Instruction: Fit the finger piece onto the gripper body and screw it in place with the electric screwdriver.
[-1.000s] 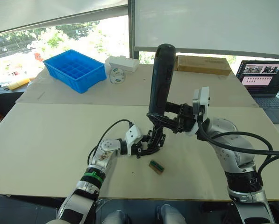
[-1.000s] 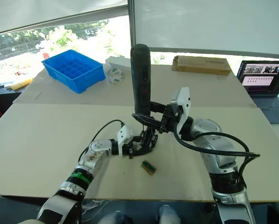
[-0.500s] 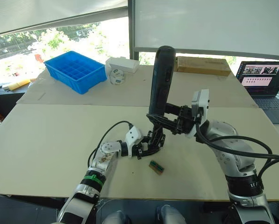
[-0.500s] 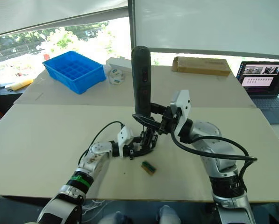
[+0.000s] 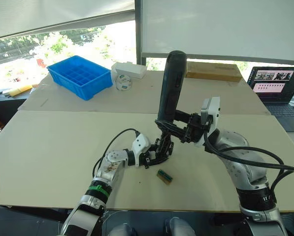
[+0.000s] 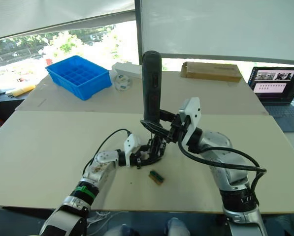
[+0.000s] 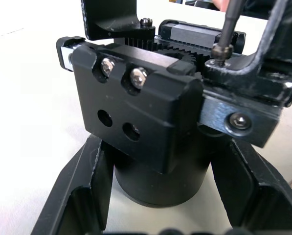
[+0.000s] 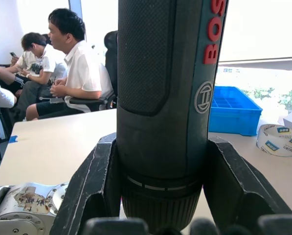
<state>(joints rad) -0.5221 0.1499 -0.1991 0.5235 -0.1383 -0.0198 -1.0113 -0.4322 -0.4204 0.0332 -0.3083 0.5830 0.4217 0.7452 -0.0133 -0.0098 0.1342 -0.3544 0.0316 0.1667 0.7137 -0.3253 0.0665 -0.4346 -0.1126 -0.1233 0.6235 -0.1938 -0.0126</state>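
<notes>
Over 1 s the electric screwdriver (image 5: 170, 84) tilts slightly, clamped in our right gripper (image 5: 179, 129); its bit stays seated on a screw of the gripper body (image 7: 150, 127), pinched by our left gripper (image 5: 154, 156). Fastening continues.

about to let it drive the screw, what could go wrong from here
The electric screwdriver stands tall and a little tilted in the right gripper; if its bit sits off-axis on the screw, it may slip out. The left gripper holds only the round base of the gripper body, so torque might spin it. The small green-and-brown block lies close by and could get knocked.
</notes>
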